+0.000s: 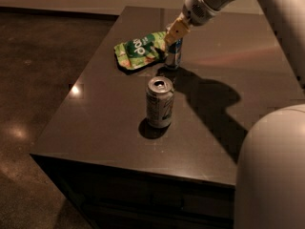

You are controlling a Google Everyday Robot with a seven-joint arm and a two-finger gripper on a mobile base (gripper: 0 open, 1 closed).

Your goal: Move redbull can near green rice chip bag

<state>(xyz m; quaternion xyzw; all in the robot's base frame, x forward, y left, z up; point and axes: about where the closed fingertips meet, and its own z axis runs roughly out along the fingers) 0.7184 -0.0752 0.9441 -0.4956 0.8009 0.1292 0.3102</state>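
The gripper (172,37) sits at the far side of the table, opening around the upper part of the redbull can (173,56), its pale yellow fingers (175,30) covering the can's top. The arm (209,1) reaches in from the upper right and throws a broad shadow across the table to the right of the can. The redbull can looks upright, and its base appears to be at or just above the tabletop; which of the two cannot be told.

Just to the left of the can lies the green chip bag (139,50), wrinkled and flat, its right edge just beside the can or touching it. So the can seems to be where the task wants it, and the step in hand is most likely the set-down and release.

To do that well, finish opening the grip gently, then lift straight up so the slim can is not tipped. Avoid pushing further left onto the bag's crumpled edge, where it could stand crooked.

Nearer, well apart, stands a wider soda can (159,104) on the dark table (95,123), clear of the work.
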